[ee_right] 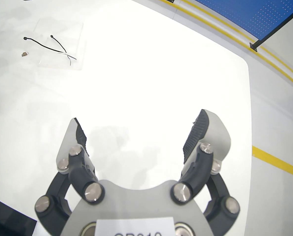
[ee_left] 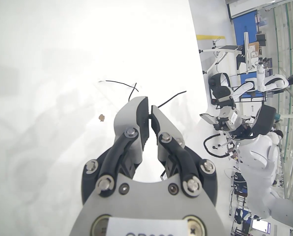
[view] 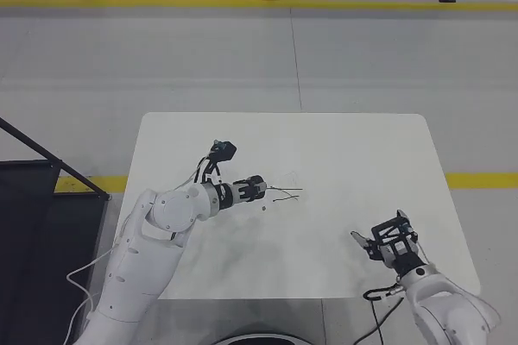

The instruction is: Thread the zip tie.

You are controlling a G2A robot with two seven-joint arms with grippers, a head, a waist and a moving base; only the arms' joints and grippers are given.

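Left gripper [ee_left: 149, 106], over the left-centre of the white table [view: 363, 147], pinches one end of a black zip tie [ee_left: 171, 96] between nearly closed fingers, the free length jutting outward. Just beyond, two spare ties [ee_right: 63, 52] lie crossed on a clear sheet [ee_right: 72, 28]. Right gripper [ee_right: 139, 133] hovers spread wide by the table's right near corner, well apart.

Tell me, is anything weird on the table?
A small brown scrap lies on the table beside two crossed zip ties; it looks like stray litter. Nothing else stands out.
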